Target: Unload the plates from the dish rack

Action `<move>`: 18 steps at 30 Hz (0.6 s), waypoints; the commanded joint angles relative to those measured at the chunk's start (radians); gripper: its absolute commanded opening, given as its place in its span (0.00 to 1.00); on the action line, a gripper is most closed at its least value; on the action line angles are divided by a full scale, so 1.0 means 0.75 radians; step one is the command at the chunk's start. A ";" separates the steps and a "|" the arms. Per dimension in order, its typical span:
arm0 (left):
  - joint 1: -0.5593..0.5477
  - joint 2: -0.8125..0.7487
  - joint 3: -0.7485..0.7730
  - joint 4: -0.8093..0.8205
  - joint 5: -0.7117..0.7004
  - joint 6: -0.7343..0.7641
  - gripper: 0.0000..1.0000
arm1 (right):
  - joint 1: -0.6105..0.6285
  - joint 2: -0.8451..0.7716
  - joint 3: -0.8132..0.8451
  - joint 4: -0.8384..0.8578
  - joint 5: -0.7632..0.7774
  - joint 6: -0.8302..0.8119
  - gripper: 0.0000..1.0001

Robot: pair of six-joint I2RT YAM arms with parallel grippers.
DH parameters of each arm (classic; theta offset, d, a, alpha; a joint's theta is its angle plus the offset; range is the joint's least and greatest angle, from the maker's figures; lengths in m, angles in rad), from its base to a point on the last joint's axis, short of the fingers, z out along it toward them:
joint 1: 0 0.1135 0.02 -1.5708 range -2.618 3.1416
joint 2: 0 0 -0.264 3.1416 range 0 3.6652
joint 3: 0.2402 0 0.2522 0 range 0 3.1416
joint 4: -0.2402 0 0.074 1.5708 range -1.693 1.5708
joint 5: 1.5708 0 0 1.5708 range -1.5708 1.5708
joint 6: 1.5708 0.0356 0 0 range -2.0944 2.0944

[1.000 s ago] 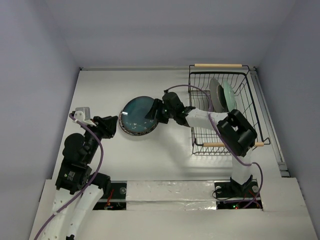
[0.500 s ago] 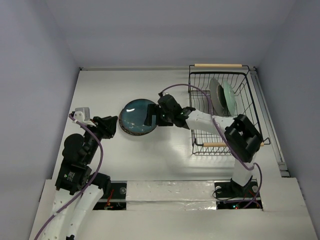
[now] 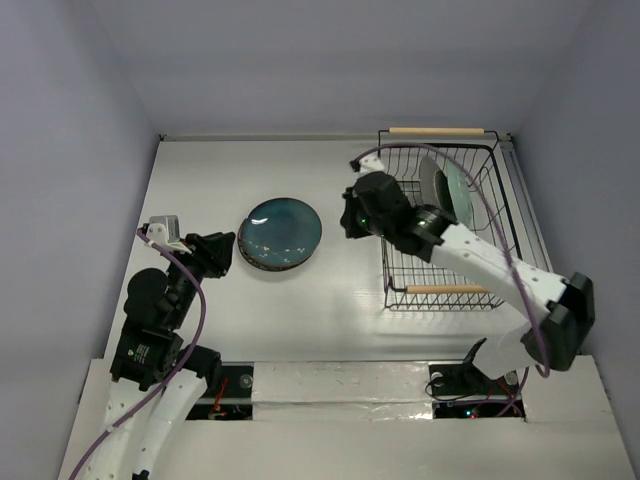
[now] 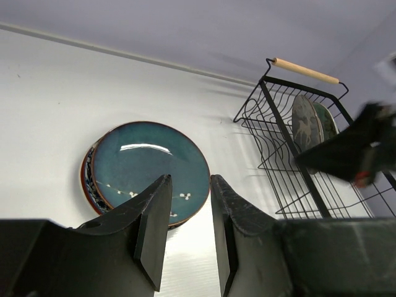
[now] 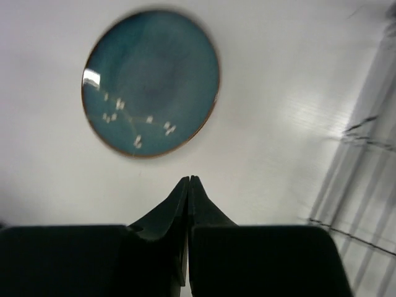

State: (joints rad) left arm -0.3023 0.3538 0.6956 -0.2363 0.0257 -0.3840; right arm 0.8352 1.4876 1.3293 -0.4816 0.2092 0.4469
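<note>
Dark teal plate (image 3: pixel 280 230) tops a flat stack on the tabletop (image 3: pixel 330 310), left of the dish rack (image 3: pixel 437 131). Two plates (image 3: pixel 446 192) stand on edge in the rack's far half. Right claw (image 5: pixel 189 179) — fingers pressed together, empty — hangs between stack and rack. Left claw (image 4: pixel 189 185) — narrowly parted, empty — sits beside the stack.

White matte surface (image 3: pixel 330 320), boxed in on three sides by plain pale lavender-grey panels: back wall (image 3: pixel 330 70), left wall (image 3: pixel 60 200), right wall (image 3: pixel 600 180). Pale rail (image 3: pixel 542 250) along the surface's right edge. Crinkled silver tape strip (image 3: pixel 340 385) across the near edge. Light diffuse, shadows soft.
</note>
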 commanded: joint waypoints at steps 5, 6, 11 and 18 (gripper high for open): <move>-0.008 -0.009 -0.009 0.055 0.021 -0.006 0.29 | -0.164 -0.190 0.228 -0.213 0.696 -0.115 0.00; -0.008 -0.010 -0.007 0.055 0.023 -0.006 0.29 | -0.189 -0.178 0.268 -0.241 0.759 -0.115 0.00; -0.008 0.001 -0.011 0.059 0.031 -0.001 0.29 | -0.369 -0.002 0.373 -0.362 0.852 -0.172 0.46; -0.008 -0.001 -0.011 0.055 0.029 0.001 0.30 | -0.490 0.207 0.439 -0.352 0.742 -0.228 0.67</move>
State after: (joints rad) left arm -0.3023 0.3542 0.6952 -0.2363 0.0360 -0.3836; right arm 0.4934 1.6142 1.5982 -0.7197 0.7692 0.3149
